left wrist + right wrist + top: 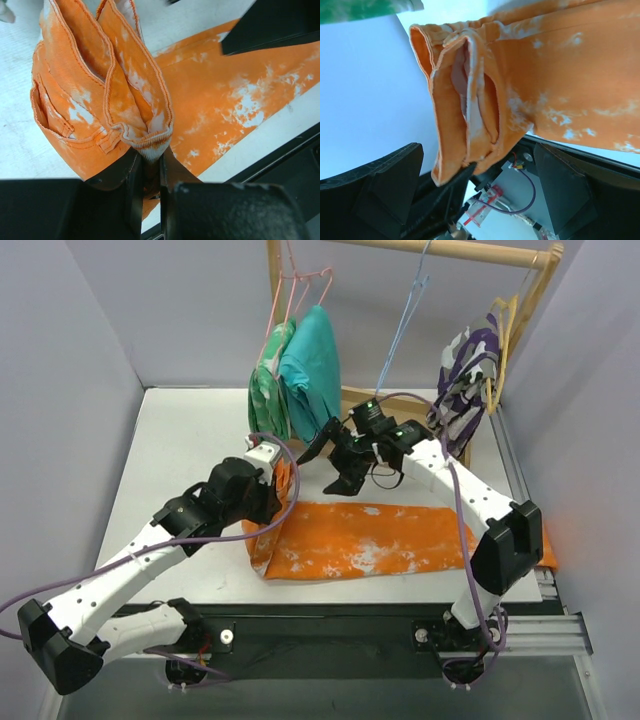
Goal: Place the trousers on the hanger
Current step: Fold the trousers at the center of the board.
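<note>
On the white table (180, 440), the orange trousers (370, 540) lie flat along the near edge, legs running toward the right edge. Their waist end is raised at the left. The left gripper (150, 167) is pinching the folded waistband there and holds it up. The right gripper (475, 190) hangs above the table's middle with its fingers spread wide on either side of the waistband, not touching it. This looks like the second-grip step. Next, the right fingers should close on the free waistband edge. Both arms would then carry it to the light-blue hanger (405, 325) on the wooden rail (450, 250) at the far edge.
</note>
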Robot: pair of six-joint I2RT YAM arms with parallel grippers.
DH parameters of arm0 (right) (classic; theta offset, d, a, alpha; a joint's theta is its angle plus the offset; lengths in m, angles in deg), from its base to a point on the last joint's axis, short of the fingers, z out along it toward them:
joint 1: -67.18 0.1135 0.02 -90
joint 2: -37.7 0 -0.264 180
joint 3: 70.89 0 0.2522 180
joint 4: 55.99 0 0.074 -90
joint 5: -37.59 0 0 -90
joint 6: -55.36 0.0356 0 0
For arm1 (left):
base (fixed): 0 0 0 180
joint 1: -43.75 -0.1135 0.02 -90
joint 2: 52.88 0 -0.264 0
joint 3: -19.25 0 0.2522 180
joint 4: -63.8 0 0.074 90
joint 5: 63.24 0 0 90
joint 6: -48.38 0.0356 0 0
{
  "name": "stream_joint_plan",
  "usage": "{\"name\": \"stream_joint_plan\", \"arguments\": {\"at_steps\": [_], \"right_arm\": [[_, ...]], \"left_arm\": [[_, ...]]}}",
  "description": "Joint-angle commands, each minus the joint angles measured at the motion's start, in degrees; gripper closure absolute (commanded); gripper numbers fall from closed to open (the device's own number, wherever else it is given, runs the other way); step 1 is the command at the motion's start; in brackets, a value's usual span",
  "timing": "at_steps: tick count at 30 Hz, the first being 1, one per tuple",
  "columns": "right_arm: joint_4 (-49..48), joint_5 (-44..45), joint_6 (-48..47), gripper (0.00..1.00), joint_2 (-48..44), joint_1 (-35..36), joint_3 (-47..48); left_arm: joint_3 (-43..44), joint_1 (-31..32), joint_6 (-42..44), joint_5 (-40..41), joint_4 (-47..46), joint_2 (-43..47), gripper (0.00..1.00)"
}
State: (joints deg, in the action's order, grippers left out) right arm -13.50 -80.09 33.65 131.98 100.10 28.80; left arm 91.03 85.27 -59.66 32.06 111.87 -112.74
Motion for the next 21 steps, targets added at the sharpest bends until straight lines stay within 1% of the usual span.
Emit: {"name": "stream_joint_plan", "arguments": {"at_steps": [1,8,11,14,17,19,21], "right_arm": [[-0.9,-1.9,3.6,0.00,3.1,3.7,2.7],[-1.1,-2.9,4.0,0.00,7.4,7.6,3.9],[-1.1,-4.2,2.2,0.01,9.3,9.0,5.3],[-1.0,-6.0,0.4,0.05,10.5,10.0,6.7],[-0.5,-5.9,-1.7,0.09,10.0,10.2,6.7],[-0.3,-6.1,-2.4,0.15,9.8,10.2,6.4],[0.0,-6.7,-3.6,0.26,9.8,10.3,6.4]], "left_arm": [[3.0,2.9,-1.4,-0.6,-3.5,0.0,1.00],[3.0,6.0,-1.6,-1.4,-5.9,-0.8,1.00],[2.8,6.5,-1.6,-2.4,-7.1,-1.0,1.00],[2.3,6.6,-1.3,-4.2,-8.3,-1.0,1.00],[2.0,6.6,-1.3,-5.3,-9.6,-1.3,1.00],[1.9,6.6,-1.2,-7.2,-11.0,-1.6,1.00],[1.6,6.6,-1.1,-8.7,-12.1,-1.9,0.99]]}}
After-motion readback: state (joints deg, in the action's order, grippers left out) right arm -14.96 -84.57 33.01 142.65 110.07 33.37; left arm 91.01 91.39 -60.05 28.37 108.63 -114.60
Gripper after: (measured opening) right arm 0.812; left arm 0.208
